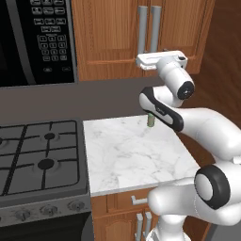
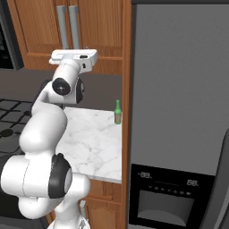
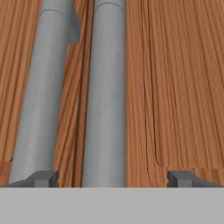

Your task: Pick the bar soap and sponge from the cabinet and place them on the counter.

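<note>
The brown wooden cabinet (image 1: 108, 33) has both doors shut, so the bar soap and the sponge are hidden behind them. Its two long grey bar handles (image 1: 149, 28) stand side by side at the door seam. My gripper (image 3: 111, 178) is open and sits right at the lower ends of these handles. In the hand view the right handle (image 3: 105, 87) runs up between my fingertips (image 3: 181, 178), and the left handle (image 3: 43, 87) rises over the left tip. The white hand (image 2: 74, 57) is level, pressed close to the doors. The marble counter (image 1: 136, 155) lies below.
A small green bottle (image 1: 150, 120) stands at the counter's back edge, under my arm. The black gas stove (image 1: 37, 155) is to the left, with a microwave (image 1: 37, 37) above it. A tall grey fridge (image 2: 179, 112) walls off the right side.
</note>
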Robot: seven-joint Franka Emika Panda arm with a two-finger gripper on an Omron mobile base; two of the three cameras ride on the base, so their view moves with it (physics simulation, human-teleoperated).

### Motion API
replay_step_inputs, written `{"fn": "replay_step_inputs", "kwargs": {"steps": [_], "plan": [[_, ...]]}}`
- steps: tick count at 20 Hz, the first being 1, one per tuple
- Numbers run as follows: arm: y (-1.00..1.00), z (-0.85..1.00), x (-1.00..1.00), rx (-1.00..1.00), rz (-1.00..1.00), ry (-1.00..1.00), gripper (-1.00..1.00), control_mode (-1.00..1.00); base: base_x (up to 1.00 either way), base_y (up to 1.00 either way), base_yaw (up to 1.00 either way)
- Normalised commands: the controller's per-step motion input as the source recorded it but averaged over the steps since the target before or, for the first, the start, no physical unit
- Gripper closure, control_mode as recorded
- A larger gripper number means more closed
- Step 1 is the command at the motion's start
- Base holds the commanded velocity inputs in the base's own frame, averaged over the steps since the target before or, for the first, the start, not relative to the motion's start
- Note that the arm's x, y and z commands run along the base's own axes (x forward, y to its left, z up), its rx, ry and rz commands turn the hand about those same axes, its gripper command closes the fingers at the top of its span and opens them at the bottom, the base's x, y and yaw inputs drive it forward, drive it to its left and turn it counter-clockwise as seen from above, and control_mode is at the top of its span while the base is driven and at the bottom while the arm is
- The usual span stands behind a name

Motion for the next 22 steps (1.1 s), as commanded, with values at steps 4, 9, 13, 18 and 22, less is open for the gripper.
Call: {"fn": "replay_step_inputs", "kwargs": {"steps": [4, 9, 13, 18, 22], "plan": [[0.05, -0.09, 0.2, 0.0, 0.0, 0.0, -1.0, -1.0, 0.0, 0.0, 0.0], [0.04, -0.11, 0.31, 0.0, 0.0, 0.0, -1.0, -1.0, 0.0, 0.0, 0.0], [0.09, -0.16, 0.38, 0.0, 0.0, 0.01, -1.0, -1.0, 0.0, 0.0, 0.0], [0.13, -0.18, 0.32, 0.0, 0.0, 0.01, 1.0, -1.0, 0.0, 0.0, 0.0], [0.02, -0.09, 0.17, 0.0, 0.0, 0.0, 1.0, -1.0, 0.0, 0.0, 0.0]]}}
